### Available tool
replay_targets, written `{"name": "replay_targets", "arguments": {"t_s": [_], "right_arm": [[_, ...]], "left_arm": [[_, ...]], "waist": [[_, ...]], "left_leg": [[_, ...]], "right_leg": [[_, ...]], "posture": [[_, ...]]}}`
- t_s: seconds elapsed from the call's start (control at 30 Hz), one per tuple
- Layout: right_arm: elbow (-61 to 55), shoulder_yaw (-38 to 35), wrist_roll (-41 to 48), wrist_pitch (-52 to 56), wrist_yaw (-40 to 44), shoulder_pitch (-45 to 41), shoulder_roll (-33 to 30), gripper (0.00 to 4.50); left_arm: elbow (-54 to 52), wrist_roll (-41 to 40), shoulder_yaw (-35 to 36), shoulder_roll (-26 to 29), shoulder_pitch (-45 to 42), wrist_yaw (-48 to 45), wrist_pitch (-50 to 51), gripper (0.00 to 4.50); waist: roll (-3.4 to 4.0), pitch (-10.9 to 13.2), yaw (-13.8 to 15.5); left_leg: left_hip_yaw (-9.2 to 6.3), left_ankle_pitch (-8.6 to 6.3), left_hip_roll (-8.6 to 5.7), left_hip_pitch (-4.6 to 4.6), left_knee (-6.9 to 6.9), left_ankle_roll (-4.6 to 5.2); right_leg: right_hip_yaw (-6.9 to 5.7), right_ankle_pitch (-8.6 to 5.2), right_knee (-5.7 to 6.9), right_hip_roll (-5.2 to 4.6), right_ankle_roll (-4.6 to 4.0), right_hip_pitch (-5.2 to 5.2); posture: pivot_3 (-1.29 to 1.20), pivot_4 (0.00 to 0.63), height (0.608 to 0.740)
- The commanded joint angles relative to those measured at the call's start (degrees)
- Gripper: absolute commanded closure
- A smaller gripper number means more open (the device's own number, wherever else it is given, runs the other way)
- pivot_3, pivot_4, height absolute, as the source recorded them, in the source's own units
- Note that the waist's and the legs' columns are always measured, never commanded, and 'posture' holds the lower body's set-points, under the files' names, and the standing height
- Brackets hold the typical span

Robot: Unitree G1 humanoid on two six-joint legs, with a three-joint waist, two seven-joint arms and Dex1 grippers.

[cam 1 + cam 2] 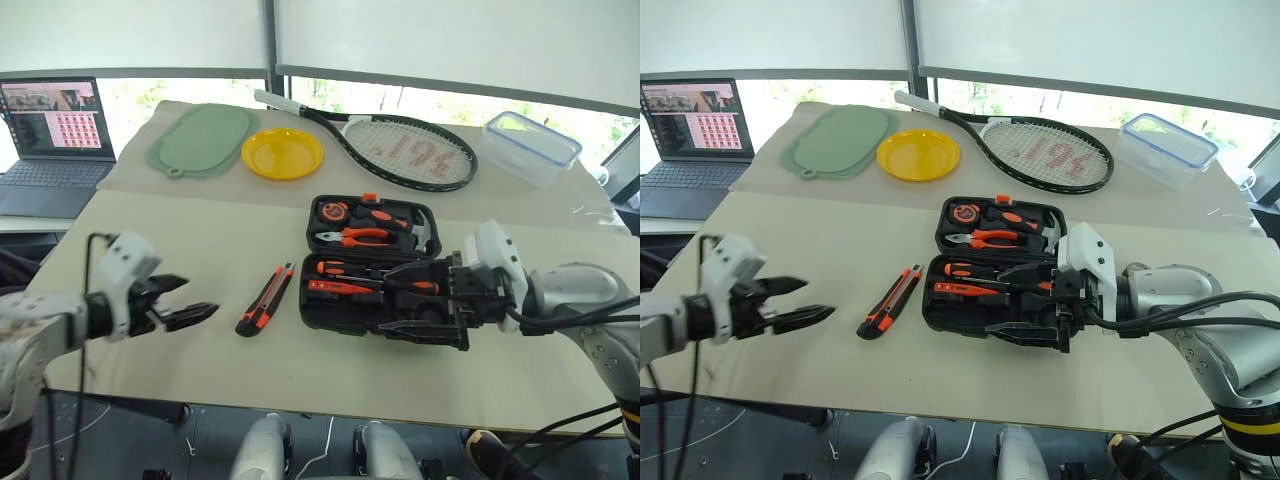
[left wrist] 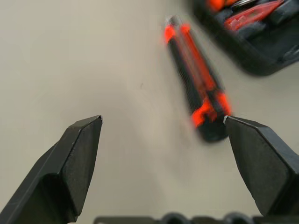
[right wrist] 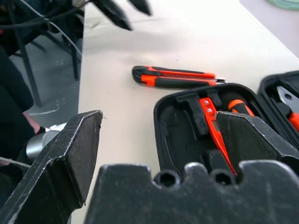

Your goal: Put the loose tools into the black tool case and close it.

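Note:
The black tool case (image 1: pixel 318 318) lies open in the middle of the table. Its near half holds orange-and-black screwdrivers (image 1: pixel 375 270) and a slim orange tester screwdriver (image 3: pixel 212 126). The far half holds a round tape measure (image 1: pixel 335 211), pliers and a hammer. An orange-and-black utility knife (image 1: pixel 265 298) lies loose on the table just left of the case. My left gripper (image 1: pixel 198 297) hovers open left of the knife, fingers pointing toward it, nothing held. My right gripper (image 1: pixel 395 305) hangs open and empty over the case's near half, pointing left.
At the back of the table lie a green mat (image 1: pixel 203 140), a yellow plate (image 1: pixel 283 153), a tennis racket (image 1: pixel 400 150) and a clear blue-rimmed container (image 1: pixel 528 147). A laptop (image 1: pixel 55 130) stands at the far left. The table's front edge runs nearer to me than both grippers.

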Motion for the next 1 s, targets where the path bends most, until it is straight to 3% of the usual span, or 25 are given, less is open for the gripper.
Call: {"name": "replay_targets", "arguments": {"t_s": [0.03, 0.13, 0.3, 0.47, 0.6, 0.7, 0.8, 0.9, 1.0], "right_arm": [[-1.5, -2.1, 0.6, -0.5, -0.1, 0.2, -0.2, 0.0], [-3.2, -3.3, 1.9, 0.4, -1.2, 1.8, -0.2, 0.0], [-5.5, -4.6, 3.3, 1.5, -2.6, 4.1, -0.5, 0.0], [-6.3, -4.6, 3.2, 1.7, -4.1, 4.4, -0.3, 0.0], [-6.7, -4.3, 1.6, 0.5, -4.6, 5.1, -0.4, 0.0], [-7.2, -4.6, 1.6, 0.4, -4.6, 5.5, -0.5, 0.0], [-7.4, -5.0, 1.9, 0.5, -4.7, 5.6, -0.5, 0.0], [-7.5, -5.1, 1.6, 0.3, -4.9, 5.6, -0.3, 0.0], [-7.3, -5.5, 1.1, -0.2, -5.9, 6.0, 0.4, 0.0]], "left_arm": [[-2.1, -0.1, -6.3, -2.4, -6.0, 8.6, 11.7, 0.01], [-2.7, -0.3, -11.5, -5.4, -9.1, 12.4, 16.1, 0.01], [3.2, 2.5, -21.5, -7.2, -11.8, 16.5, 13.6, 0.01], [8.7, 6.2, -29.8, -4.6, -13.1, 17.0, 8.1, 0.01], [10.5, 7.2, -32.1, -3.8, -13.2, 16.6, 5.5, 0.01], [10.7, 6.7, -30.9, -5.0, -12.5, 16.7, 5.4, 0.59], [10.3, 6.4, -30.1, -5.2, -11.6, 16.6, 5.2, 1.83], [10.3, 6.3, -28.7, -5.1, -10.2, 16.8, 5.0, 2.75], [11.6, 6.9, -25.3, -4.1, -8.5, 17.0, 3.5, 2.75]], "waist": [[0.02, 0.0, -0.3], [0.0, 0.0, -1.2], [0.0, 0.0, -1.4], [0.01, 0.0, -1.2], [0.15, -0.1, -1.1], [0.19, -0.1, -1.1], [0.21, -0.1, -1.1], [0.21, -0.1, -1.3], [0.22, -0.1, -1.4]], "left_leg": [[0.0, 0.01, -0.03, -0.01, -0.01, 0.0], [0.0, 0.08, 0.0, -0.02, -0.2, -0.12], [0.0, 0.13, 0.0, 0.03, -0.34, -0.18], [-0.01, 0.14, -0.03, 0.11, -0.34, -0.18], [0.0, 0.14, -0.02, 0.3, -0.37, -0.18], [0.01, 0.14, -0.01, 0.41, -0.39, -0.18], [0.01, 0.14, 0.0, 0.41, -0.4, -0.18], [0.02, 0.14, 0.0, 0.4, -0.47, -0.18], [0.04, 0.14, 0.0, 0.41, -0.54, -0.18]], "right_leg": [[0.03, -0.01, 0.04, 0.04, 0.0, -0.03], [0.09, -0.04, 0.04, 0.22, -0.07, -0.11], [0.15, -0.07, 0.03, 0.25, -0.13, -0.14], [0.14, -0.07, 0.02, 0.21, -0.13, -0.05], [0.15, -0.07, 0.01, 0.19, -0.14, 0.1], [0.15, -0.09, 0.02, 0.19, -0.17, 0.21], [0.16, -0.1, 0.02, 0.19, -0.17, 0.2], [0.17, -0.1, -0.01, 0.19, -0.17, 0.19], [0.19, -0.11, -0.01, 0.19, -0.19, 0.13]], "posture": [[0.0, 0.15, 0.738], [0.0, 0.15, 0.738], [0.0, 0.15, 0.738], [0.0, 0.15, 0.738], [0.0, 0.15, 0.738], [0.0, 0.15, 0.738], [0.0, 0.15, 0.738], [0.0, 0.15, 0.738], [0.0, 0.15, 0.738]]}}
